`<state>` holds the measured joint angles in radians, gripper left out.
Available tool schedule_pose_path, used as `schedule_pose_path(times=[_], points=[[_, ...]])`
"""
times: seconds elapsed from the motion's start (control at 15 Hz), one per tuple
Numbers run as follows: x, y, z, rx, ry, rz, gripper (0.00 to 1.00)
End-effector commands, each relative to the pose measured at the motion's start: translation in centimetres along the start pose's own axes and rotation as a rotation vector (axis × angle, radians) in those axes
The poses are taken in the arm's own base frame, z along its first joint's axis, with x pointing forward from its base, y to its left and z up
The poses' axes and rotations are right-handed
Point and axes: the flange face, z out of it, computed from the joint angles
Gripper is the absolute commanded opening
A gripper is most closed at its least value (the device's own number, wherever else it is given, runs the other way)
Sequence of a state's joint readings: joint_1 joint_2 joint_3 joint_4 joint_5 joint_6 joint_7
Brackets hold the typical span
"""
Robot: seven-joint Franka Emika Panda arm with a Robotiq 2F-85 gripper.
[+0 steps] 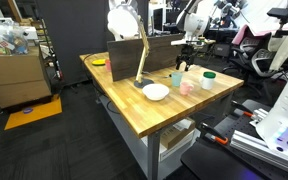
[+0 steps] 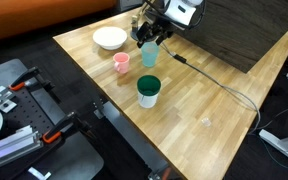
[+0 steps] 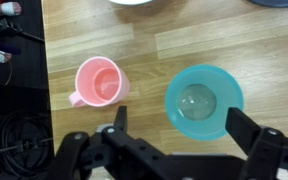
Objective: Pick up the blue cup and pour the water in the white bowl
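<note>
the blue cup (image 3: 204, 103), a plain teal tumbler with no handle, stands upright on the wooden table (image 3: 184, 40); the gripper (image 3: 182, 125) hangs above it, jaws spread wide, a finger on each side, gripping nothing; the pink cup (image 3: 99, 83) stands just beside; the white bowl (image 2: 109, 38) sits near both; a white cup with green top (image 2: 148, 91) stands further off

I'm counting three cups here: blue cup (image 2: 149, 52), pink cup (image 2: 122, 63), green-top cup (image 2: 148, 91), plus one bowl (image 2: 110, 38) and one lamp (image 1: 122, 20).

Even indoor light, mild blur.
</note>
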<state>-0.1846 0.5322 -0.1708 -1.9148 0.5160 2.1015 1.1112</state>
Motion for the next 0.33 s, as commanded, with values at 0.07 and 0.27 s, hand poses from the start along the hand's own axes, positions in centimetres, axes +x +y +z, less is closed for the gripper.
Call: schedule_pose_path(times=[0.07,0.27], points=[[-0.23,0.58,-0.23,-0.003,-0.001,0.007,1.0],[-0.15,0.72,-0.04,-0.006,0.0,0.01,1.0]])
